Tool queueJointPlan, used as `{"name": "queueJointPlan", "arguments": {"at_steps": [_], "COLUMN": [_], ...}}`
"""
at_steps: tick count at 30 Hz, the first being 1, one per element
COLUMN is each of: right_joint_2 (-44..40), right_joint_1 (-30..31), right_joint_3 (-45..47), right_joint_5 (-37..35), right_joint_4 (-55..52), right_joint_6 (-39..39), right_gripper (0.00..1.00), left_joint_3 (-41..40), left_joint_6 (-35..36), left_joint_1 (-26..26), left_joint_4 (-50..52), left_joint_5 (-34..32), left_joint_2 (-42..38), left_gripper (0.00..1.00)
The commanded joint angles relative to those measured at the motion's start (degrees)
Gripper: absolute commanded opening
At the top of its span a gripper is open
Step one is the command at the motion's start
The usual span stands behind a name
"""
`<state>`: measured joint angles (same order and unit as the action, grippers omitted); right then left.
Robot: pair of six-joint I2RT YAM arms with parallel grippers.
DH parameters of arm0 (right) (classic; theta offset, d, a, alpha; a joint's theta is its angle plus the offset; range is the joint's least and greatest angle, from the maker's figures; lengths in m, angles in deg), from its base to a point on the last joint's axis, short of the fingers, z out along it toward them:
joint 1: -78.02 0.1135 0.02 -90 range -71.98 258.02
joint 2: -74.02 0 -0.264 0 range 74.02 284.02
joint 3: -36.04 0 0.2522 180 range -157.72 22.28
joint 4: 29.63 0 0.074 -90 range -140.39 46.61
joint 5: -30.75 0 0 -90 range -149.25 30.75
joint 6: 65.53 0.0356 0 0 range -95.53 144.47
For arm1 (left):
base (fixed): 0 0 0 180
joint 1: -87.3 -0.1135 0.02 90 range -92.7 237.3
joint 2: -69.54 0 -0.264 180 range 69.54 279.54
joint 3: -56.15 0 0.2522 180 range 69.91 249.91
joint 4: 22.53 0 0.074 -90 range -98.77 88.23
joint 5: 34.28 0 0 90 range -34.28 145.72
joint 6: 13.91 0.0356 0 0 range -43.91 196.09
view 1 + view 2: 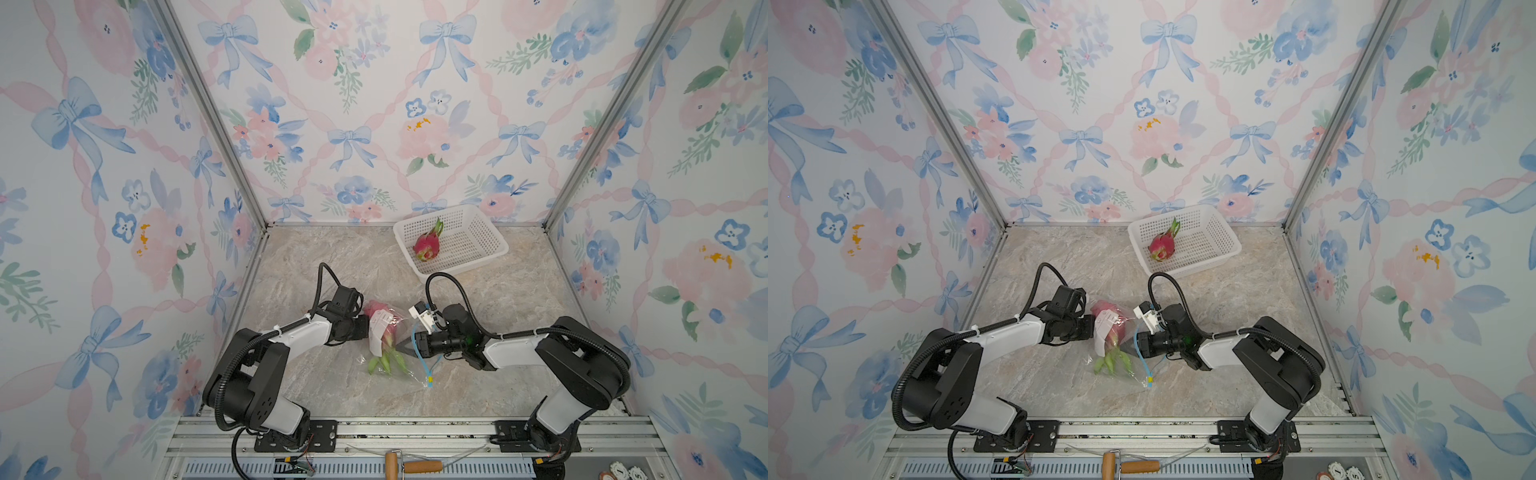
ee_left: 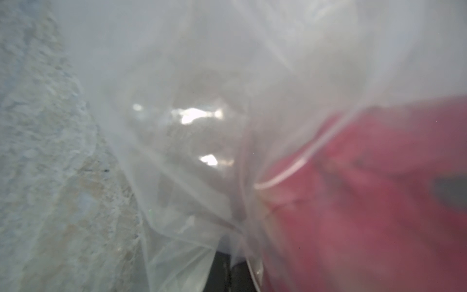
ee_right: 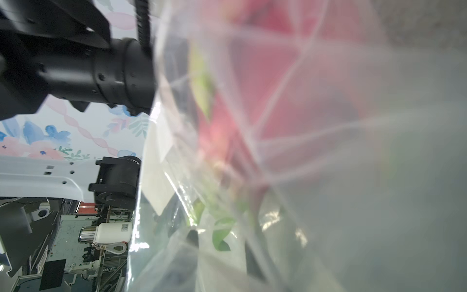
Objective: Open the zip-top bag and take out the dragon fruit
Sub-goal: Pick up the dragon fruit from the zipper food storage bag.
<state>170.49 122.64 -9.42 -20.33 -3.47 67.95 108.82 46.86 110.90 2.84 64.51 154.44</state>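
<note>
Pinching noted at the left claw (image 1: 368,328): pressed together on bunched plastic of the zip-top bag (image 1: 409,370). Right claw (image 1: 402,347) is set against the bag's opposite edge by the blue zip strip (image 1: 424,368); it is part open. The dragon fruit (image 1: 375,309) is seen inside the bag, lying on the tabletop (image 1: 332,257) between the claws.
</note>
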Motion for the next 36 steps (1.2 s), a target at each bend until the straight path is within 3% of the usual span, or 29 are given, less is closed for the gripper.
{"name": "queueJointPlan", "arguments": {"at_steps": [1,13,25,28,32,36], "right_joint_2": [1.3,0.6,5.8,6.0,3.9,-0.7], "right_joint_1": [0.5,3.0,6.1,6.1,6.1,5.2], "right_joint_3": [-0.3,0.1,-4.4,-4.4,-3.2,-2.6], "right_joint_5": [-1.5,0.8,-2.1,-4.8,-6.5,-6.7], "right_joint_4": [-0.9,-10.4,-9.4,-9.7,-9.8,-16.0], "right_joint_6": [0.5,-4.5,-3.7,-3.5,-3.4,-6.1], "right_gripper": [0.35,0.44,0.42,0.33,0.14,0.06], "left_joint_3": [-1.5,-1.6,-2.3,-2.6,-2.7,-1.9], "left_joint_6": [-1.1,-1.0,-1.9,-2.0,-1.5,0.0], "left_joint_1": [0.4,0.3,0.9,1.2,0.7,-1.0], "left_joint_4": [-0.7,-1.2,-1.7,-1.8,-1.7,-0.1], "left_joint_5": [0.7,1.0,1.5,1.6,1.2,-0.2], "left_joint_2": [-1.7,-1.4,-1.8,-1.9,-2.1,-2.9], "left_gripper": [0.00,0.00,0.00,0.00,0.00,0.00]}}
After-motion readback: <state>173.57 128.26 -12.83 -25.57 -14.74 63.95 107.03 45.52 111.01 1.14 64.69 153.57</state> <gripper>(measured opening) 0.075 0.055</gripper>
